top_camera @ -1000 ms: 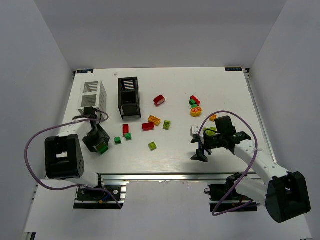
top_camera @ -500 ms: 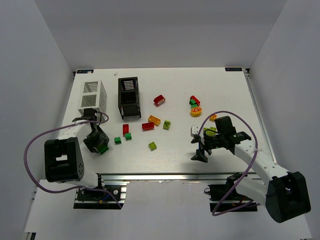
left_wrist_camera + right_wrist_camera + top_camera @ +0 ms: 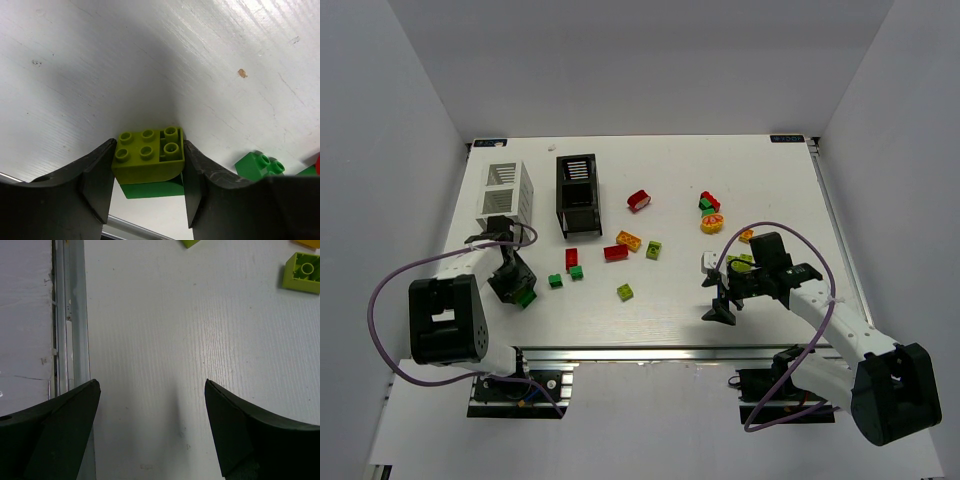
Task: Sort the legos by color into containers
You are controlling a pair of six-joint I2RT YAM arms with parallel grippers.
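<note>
- Now the lime brick [image 3: 147, 155] is sitting on a green brick [image 3: 152, 190], at the near left of the table [image 3: 670, 320].
- The left gripper [image 3: 149, 172] is pinching it, both jaws touching its ends; its long axis is running from jaw to jaw.
- The white bin [image 3: 506, 190] is standing just beyond this arm.
- The right gripper [image 3: 717, 295] is hanging wide open, empty, well apart.

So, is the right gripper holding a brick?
No, the right gripper stands wide open, with only bare table between its jaws.
</note>
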